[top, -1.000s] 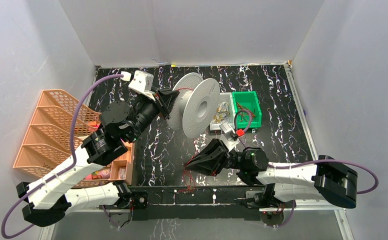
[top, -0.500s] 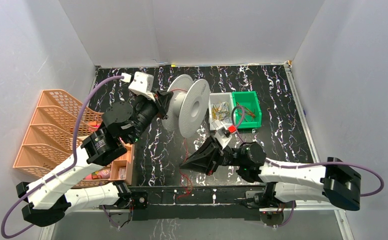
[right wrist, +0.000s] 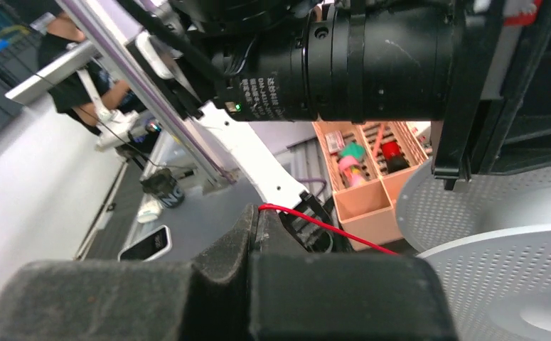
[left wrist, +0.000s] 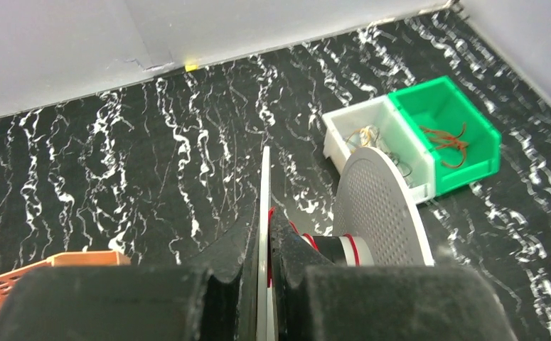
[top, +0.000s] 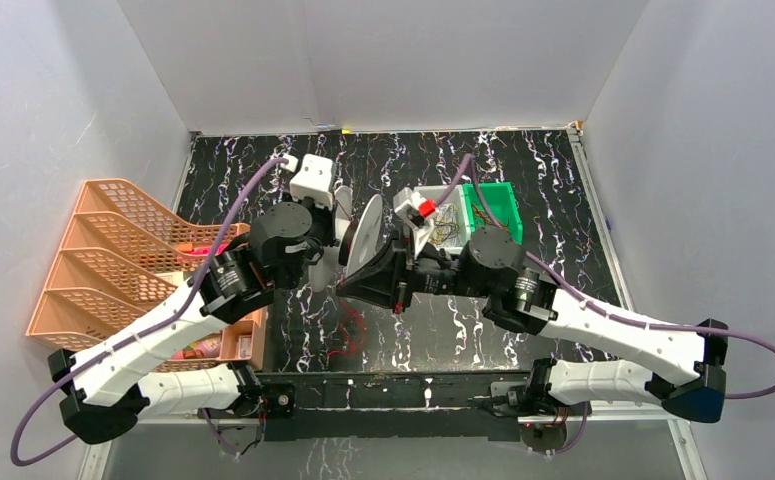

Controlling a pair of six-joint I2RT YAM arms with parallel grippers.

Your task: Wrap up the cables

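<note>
A grey spool point(top: 371, 232) is held edge-on above the table's middle. My left gripper point(top: 348, 225) is shut on its near flange; in the left wrist view the fingers point(left wrist: 286, 245) clamp the thin white flange point(left wrist: 264, 185), and red wire point(left wrist: 351, 245) is wound round the hub beside the perforated far flange point(left wrist: 382, 206). My right gripper point(top: 347, 285) sits just below and in front of the spool, shut on one thin red cable point(right wrist: 329, 227) that runs from its tips point(right wrist: 255, 211) towards the spool point(right wrist: 514, 277). A loose red tangle point(top: 348, 335) hangs in the air below.
An orange rack point(top: 93, 250) and an orange compartment box point(top: 243, 340) stand at the left. A white bin point(top: 450, 215) with yellowish wires and a green bin point(top: 498, 205) sit right of the spool, just behind my right arm's wrist.
The spool has turned from face-on to edge-on and shifted a little towards the front. My right gripper has risen and moved back and left, up to the spool, with the red cable.
</note>
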